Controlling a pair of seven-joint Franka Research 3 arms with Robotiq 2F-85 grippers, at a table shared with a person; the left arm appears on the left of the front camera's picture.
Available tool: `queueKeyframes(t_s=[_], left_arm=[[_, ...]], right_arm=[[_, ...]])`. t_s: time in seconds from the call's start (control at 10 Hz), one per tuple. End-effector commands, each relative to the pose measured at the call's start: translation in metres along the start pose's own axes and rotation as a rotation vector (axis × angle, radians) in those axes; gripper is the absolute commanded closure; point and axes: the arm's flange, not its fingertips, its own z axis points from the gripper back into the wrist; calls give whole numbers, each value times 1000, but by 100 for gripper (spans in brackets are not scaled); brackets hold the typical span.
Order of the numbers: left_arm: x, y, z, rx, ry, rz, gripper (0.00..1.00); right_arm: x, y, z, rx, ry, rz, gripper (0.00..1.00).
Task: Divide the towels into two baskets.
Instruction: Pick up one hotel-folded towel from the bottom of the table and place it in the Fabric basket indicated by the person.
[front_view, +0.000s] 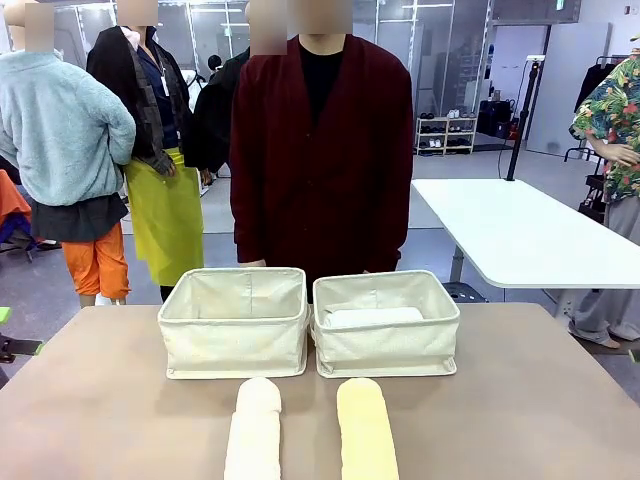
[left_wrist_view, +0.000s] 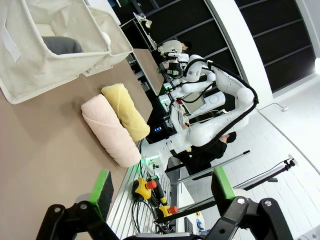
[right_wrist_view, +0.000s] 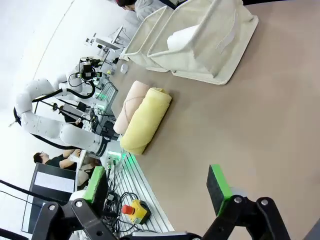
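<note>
While the left fingers (left_wrist_view: 102, 187) gape, the peach towel (left_wrist_view: 110, 131) lies beyond.

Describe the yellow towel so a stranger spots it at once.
On the brown table, find the right-hand cream basket. In front of it, nearer the robot, lies a rolled towel. It is pale yellow; the roll beside it is cream-peach.

Bright, even overhead light; soft faint shadows; wrist views wide-angle, bent at edges.
</note>
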Motion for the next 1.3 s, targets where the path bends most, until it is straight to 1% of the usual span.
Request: queueKeyframes(t_s=[0.0, 1.2], left_arm=[[-4, -3, 0, 14, 0, -6, 0], [-4, -3, 0, 14, 0, -6, 0]], right_arm=[[5, 12, 6, -19, 13, 22, 0], [5, 12, 6, -19, 13, 22, 0]])
